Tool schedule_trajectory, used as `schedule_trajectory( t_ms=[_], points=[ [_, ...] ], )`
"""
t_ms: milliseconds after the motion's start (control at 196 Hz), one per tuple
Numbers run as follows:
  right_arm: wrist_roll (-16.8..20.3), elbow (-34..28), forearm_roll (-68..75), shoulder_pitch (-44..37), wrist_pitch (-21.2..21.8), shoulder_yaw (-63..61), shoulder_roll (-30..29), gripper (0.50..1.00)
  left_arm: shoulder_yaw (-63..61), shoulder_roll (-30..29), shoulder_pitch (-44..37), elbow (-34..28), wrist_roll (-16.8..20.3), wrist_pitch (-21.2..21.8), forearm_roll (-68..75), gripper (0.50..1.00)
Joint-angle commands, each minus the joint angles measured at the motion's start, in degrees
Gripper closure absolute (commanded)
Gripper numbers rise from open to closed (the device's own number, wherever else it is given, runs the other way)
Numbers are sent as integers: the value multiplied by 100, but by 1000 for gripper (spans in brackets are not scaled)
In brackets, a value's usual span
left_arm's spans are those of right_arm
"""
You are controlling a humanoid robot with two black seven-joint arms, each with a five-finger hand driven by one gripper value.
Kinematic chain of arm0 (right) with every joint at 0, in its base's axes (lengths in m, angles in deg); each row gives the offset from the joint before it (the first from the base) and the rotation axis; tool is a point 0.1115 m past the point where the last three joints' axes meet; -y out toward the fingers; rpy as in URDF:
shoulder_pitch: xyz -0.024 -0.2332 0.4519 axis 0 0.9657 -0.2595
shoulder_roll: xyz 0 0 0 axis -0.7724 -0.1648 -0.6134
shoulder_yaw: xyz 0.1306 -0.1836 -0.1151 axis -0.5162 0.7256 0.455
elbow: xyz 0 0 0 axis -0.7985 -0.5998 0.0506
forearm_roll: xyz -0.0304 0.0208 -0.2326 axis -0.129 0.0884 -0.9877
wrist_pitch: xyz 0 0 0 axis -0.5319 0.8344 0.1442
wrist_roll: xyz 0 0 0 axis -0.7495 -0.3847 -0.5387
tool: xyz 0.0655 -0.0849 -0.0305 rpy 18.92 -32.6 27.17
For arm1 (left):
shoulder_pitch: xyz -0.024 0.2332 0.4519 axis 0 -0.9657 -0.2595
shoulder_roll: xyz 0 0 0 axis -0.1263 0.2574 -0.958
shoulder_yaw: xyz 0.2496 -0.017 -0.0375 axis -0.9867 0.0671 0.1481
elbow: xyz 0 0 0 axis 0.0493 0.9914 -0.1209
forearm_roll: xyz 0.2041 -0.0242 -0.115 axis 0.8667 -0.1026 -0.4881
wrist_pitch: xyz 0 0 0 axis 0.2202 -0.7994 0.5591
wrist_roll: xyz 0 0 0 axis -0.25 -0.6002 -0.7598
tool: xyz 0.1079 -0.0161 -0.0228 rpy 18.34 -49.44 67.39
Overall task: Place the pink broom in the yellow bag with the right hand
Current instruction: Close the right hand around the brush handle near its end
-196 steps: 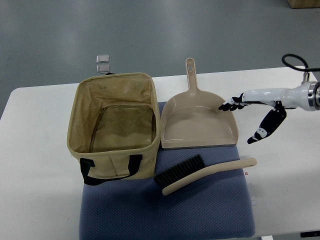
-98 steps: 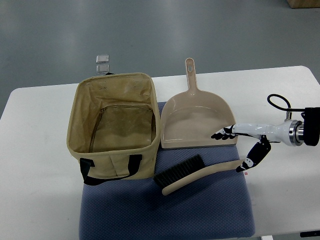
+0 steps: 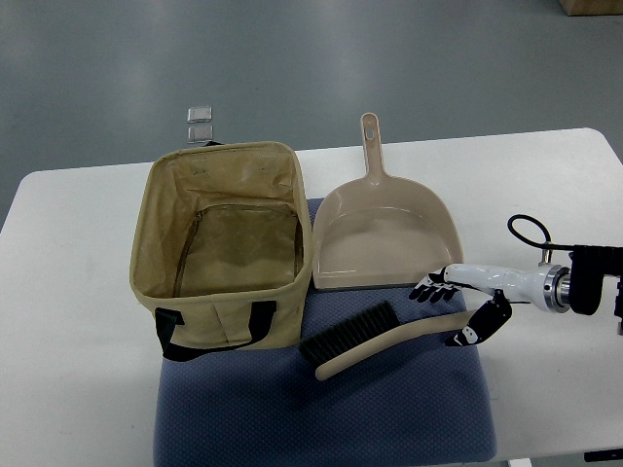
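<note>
One white robot arm enters from the 3 o'clock edge, ending in the right hand, white with black fingertips. Its fingers reach toward 9 o'clock just above the handle end of the pale pink hand broom with dark bristles, while the thumb sits just below that handle end. The hand brackets the handle tip with fingers spread; it is released and grasps nothing, though whether it touches the handle cannot be told.

The broom lies slantwise on the blue-grey fabric cushion, bristle head toward 8 o'clock and handle toward 3 o'clock. It is outside the bag, just beside the bag's lower right corner.

The tan-yellow square fabric bag with black straps stands upright and open at 9 o'clock of the broom, partly on the cushion. At 12 o'clock of the broom, the pale pink plastic dustpan lies flat, its handle pointing to 12 o'clock and its left side just beside the bag's wall.

All rest on the white tabletop. Two small metal squares show on the grey floor beyond the bag.
</note>
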Motion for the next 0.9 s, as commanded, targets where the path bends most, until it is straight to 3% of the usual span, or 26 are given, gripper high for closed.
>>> schedule_trajectory(
  t_ms=[0, 499, 851, 897],
  points=[
    [-5, 6, -66, 62, -2, 2, -52, 775, -9, 0, 0, -8, 0, 7, 0, 500],
    [-57, 173, -286, 159, -11, -7, -192, 810, 0, 0, 0, -8, 0, 16, 0, 500],
    [-93, 323, -444, 194, -55, 10, -359, 887, 0, 0, 0, -17, 0, 7, 0, 500],
    [-93, 349, -453, 194, -55, 2, -368, 932, 0, 0, 0, -17, 0, 7, 0, 500]
  ],
)
